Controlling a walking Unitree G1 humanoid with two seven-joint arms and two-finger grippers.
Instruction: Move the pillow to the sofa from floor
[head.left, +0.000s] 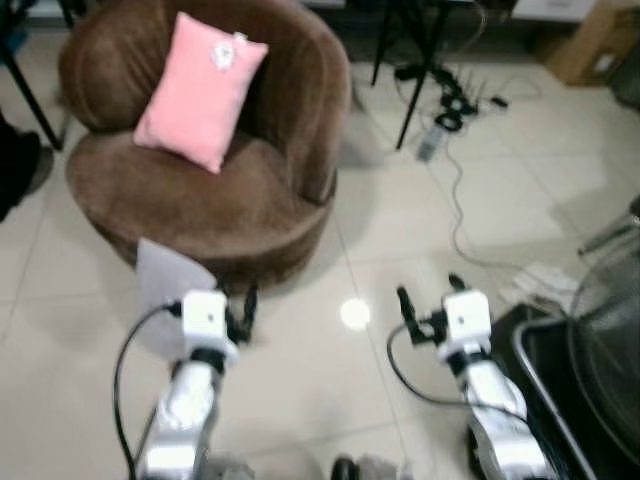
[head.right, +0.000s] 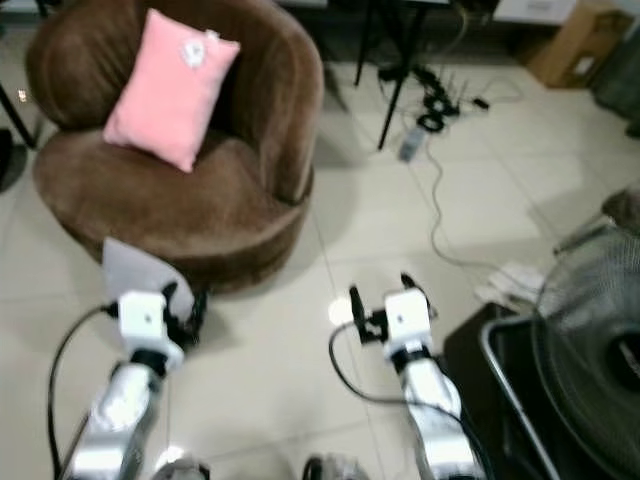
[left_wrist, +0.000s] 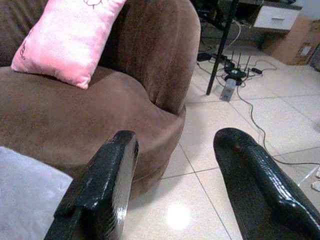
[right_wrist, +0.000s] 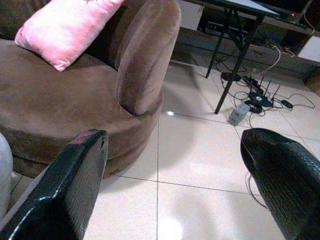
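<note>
A pink pillow (head.left: 200, 90) leans upright against the backrest of the round brown sofa chair (head.left: 210, 215), resting on its seat; it is also in the left wrist view (left_wrist: 67, 37) and the right wrist view (right_wrist: 62, 30). My left gripper (head.left: 240, 318) hovers low by the sofa's front base, open and empty, its fingers (left_wrist: 107, 185) spread wide. My right gripper (head.left: 430, 295) hangs over the tiled floor to the right of the sofa, also open with nothing between its fingers (right_wrist: 75, 185).
A pale grey pillow (head.left: 165, 280) sits by the sofa's base beside the left gripper. Black table legs (head.left: 410, 90) and tangled cables with a power strip (head.left: 445, 110) lie behind right. A wire fan (head.left: 610, 320), a cardboard box (head.left: 590, 45) and papers (head.left: 545, 285) stand right.
</note>
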